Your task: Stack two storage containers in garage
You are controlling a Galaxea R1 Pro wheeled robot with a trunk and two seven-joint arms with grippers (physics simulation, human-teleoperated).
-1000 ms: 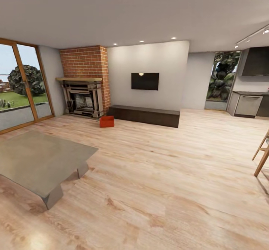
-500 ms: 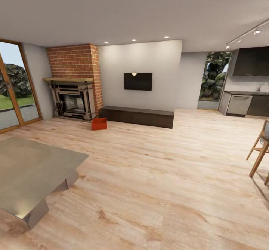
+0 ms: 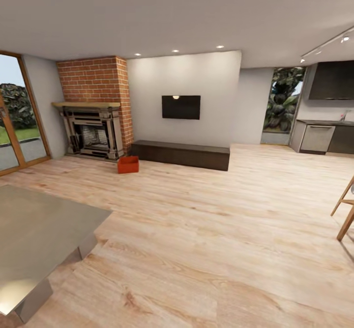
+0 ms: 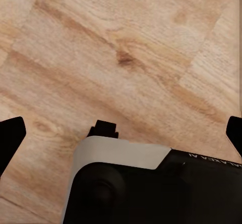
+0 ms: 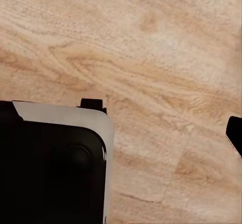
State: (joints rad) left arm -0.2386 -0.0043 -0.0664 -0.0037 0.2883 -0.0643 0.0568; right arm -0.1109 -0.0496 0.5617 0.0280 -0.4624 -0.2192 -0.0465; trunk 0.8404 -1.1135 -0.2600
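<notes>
Left gripper (image 4: 121,133) hangs spread and empty over wood planks. Ahead, the view has swung; the storage container (image 3: 128,165) by the fireplace (image 3: 93,134) now sits further left, approach continuing.

Orange-red rectangular storage container (image 3: 128,165) on light tan wood-plank floor (image 3: 211,230) with darker knots. Red-brick fireplace (image 3: 95,107), grey-beige carved surround. Long low dark-brown bench (image 3: 180,154). Black wall screen (image 3: 181,107) on white wall. Grey matte low table (image 3: 34,239).

The head camera has panned right and advanced (a shift of the whole view). The storage container (image 3: 128,164) and fireplace (image 3: 93,134) themselves remain unmoved.
</notes>
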